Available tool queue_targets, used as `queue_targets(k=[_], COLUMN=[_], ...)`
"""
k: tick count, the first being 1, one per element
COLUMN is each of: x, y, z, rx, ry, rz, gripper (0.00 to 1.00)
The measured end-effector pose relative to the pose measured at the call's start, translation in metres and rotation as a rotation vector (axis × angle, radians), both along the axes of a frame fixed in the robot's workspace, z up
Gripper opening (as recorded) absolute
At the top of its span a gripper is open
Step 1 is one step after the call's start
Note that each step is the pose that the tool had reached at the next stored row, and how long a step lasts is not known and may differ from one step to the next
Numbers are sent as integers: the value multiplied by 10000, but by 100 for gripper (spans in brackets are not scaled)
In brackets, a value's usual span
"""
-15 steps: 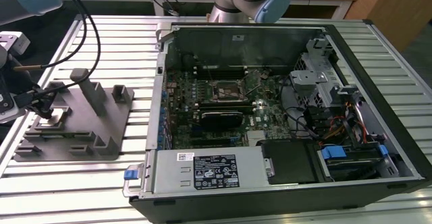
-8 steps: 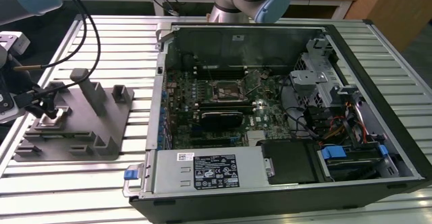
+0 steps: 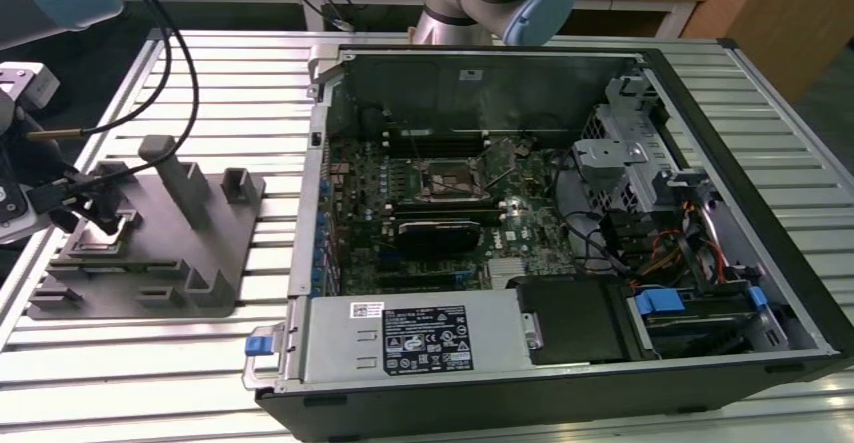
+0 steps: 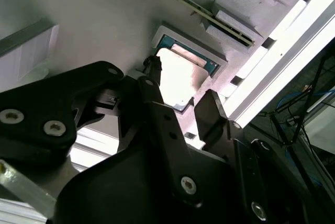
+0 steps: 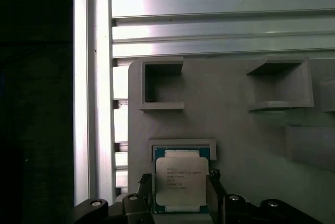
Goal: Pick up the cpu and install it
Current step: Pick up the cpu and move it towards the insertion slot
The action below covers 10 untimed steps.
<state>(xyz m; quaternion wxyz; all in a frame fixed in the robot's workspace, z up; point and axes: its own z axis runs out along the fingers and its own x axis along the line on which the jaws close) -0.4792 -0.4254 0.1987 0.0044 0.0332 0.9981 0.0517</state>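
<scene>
The pincer (image 5: pixel 180 186) stands spread to the cpu's width, one finger (image 5: pixel 147 183) just beside each of two opposite edges; the cpu (image 5: pixel 181 181) lies flat in a shallow recess of the grey tray (image 5: pixel 235 119); in the exterior view the tray (image 3: pixel 200 263) rests on the slatted desk (image 3: pixel 160 363), beside the open computer case (image 3: pixel 747 203) with its bare socket (image 3: pixel 447 178).

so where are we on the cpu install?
Early. Done: the gripper is down at the grey tray, lined up on the cpu. In hand: the pick itself; the cpu lies flat in its tray recess, not lifted. Left: getting it out of the tray and into the socket inside the open computer case.
</scene>
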Motion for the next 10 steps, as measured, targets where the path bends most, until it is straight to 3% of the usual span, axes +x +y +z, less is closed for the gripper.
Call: queue_targets(k=[10], x=[0], y=[0], z=[-53], rx=[8], ry=[-7], rz=[119], gripper=[53])
